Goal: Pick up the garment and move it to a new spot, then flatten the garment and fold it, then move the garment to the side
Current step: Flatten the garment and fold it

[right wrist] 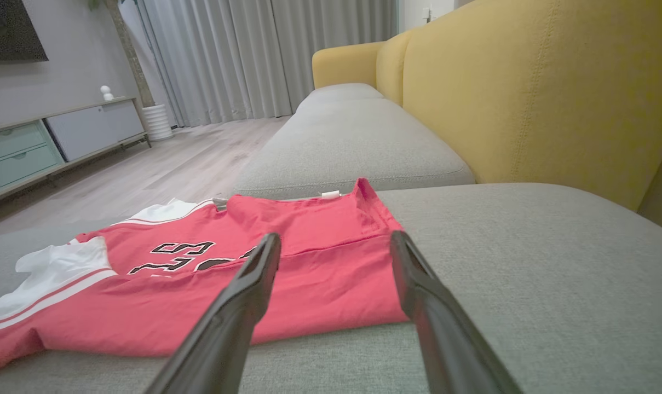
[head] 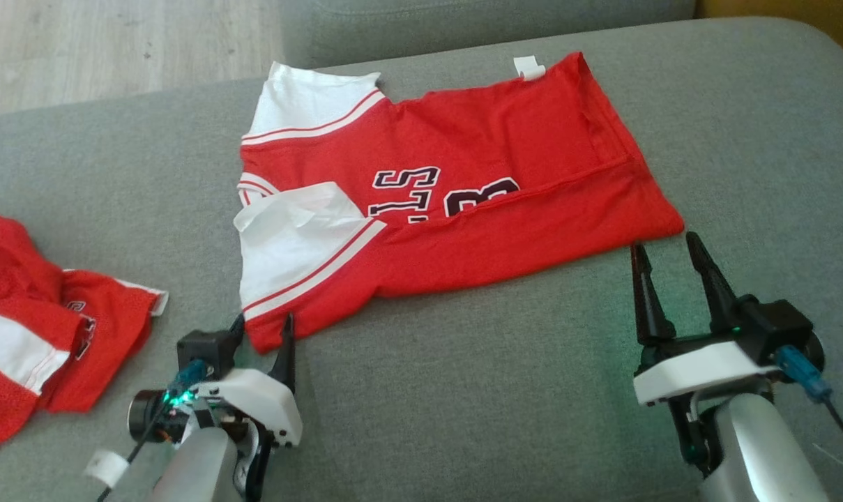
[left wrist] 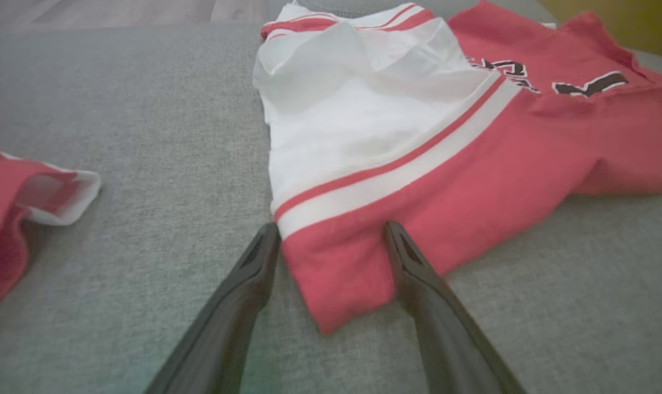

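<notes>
Red garment (head: pixel 463 209), half folded on the woven grey sofa cushion (head: pixel 463 390); we judge the fold in hand.
Limp jersey knit, it lies mid-cushion, white sleeves at 9 o'clock. Our left gripper (head: pixel 263 321) stands spread astride its 7 o'clock corner, our right gripper (head: pixel 665 242) spread just off the 4 o'clock corner; next, both must pinch evenly.

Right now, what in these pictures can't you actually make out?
The lettering on the red jersey, head view: a fold of its cloth covers the lower half.
The second red garment, head view: cut off by the left edge.
The white tag, head view: too small to read.
The left gripper, left wrist view: unclear whether its fingers touch the jersey's corner.
</notes>
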Robot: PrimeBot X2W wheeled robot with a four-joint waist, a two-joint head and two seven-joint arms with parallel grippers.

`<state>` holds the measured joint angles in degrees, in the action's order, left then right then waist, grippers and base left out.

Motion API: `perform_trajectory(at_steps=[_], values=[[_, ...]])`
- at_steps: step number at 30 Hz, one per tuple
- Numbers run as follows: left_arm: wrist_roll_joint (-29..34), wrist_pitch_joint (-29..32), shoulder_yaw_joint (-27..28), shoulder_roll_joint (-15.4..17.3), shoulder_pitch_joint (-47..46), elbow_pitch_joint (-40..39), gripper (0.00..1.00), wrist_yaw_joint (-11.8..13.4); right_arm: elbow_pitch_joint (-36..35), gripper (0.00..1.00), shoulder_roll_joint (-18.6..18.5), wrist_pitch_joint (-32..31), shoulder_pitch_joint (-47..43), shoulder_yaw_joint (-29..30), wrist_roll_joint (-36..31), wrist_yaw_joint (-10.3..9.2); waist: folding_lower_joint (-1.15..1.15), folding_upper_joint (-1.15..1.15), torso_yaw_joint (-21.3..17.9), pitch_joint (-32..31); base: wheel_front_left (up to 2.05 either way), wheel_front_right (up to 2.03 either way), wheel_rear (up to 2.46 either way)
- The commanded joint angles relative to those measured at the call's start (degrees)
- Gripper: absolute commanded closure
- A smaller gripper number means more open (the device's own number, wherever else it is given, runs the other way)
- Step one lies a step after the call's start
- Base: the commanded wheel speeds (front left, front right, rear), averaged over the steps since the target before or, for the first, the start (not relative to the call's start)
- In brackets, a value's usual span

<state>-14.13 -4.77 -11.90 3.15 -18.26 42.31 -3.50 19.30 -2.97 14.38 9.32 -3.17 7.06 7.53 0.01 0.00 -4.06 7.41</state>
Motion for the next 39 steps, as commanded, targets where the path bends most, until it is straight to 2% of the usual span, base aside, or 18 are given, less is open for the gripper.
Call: perform_trajectory(at_steps=[1,8,9,10,17,28,34,37,39], values=[[0.07,0.52,1.66,1.25,-2.75,-0.39,0.00,0.59,-1.44,0.00,-0.02,0.62,2.64,-1.74,-0.15,-0.04,-0.01,0.00,-0.39,0.37,0.00,0.00,0.00],[0.44,3.36,0.78,1.73,-4.83,3.34,0.00,1.40,-1.43,0.00,-0.13,0.62,3.80,-2.21,-0.26,-0.04,-0.01,0.00,-0.92,1.02,0.00,0.00,0.00],[0.34,3.85,0.55,1.73,-5.01,3.71,0.11,1.07,-1.42,0.00,-0.12,0.62,3.83,-2.25,-0.34,-0.04,-0.01,0.00,-0.89,1.05,0.00,0.00,0.00],[0.12,3.90,0.43,1.72,-5.16,3.81,1.00,0.63,-1.31,0.00,-0.11,0.62,3.87,-2.30,-0.39,-0.04,-0.01,0.00,-0.83,1.07,0.00,0.00,0.00],[-0.75,2.02,0.15,2.05,-5.81,1.67,1.00,-0.38,3.64,0.00,-0.09,-2.23,5.86,0.72,-1.19,-0.04,-0.01,0.00,0.53,1.00,0.00,0.00,0.00],[-0.16,-0.63,-4.44,2.28,-7.12,-7.65,1.00,-2.73,15.37,0.00,0.07,-14.21,15.73,12.08,-4.27,-0.04,-0.01,0.00,4.84,2.80,0.00,0.00,0.00],[-0.41,-0.11,-7.49,1.85,-8.11,-11.18,1.00,-3.34,20.87,0.00,0.08,-18.84,21.45,23.39,-14.34,-0.04,-0.01,0.00,7.59,5.00,0.00,0.00,0.00],[-0.54,0.42,-8.76,1.83,-8.52,-12.00,1.00,-3.50,23.37,0.00,0.09,-21.05,23.73,27.08,-18.87,-0.04,-0.01,0.00,8.39,5.72,0.00,0.00,0.00],[-0.65,0.61,-9.42,1.88,-8.72,-12.32,1.00,-3.58,25.43,0.00,0.09,-21.86,25.28,28.42,-19.63,-0.04,-0.01,0.00,8.86,6.13,0.00,0.00,0.00]])
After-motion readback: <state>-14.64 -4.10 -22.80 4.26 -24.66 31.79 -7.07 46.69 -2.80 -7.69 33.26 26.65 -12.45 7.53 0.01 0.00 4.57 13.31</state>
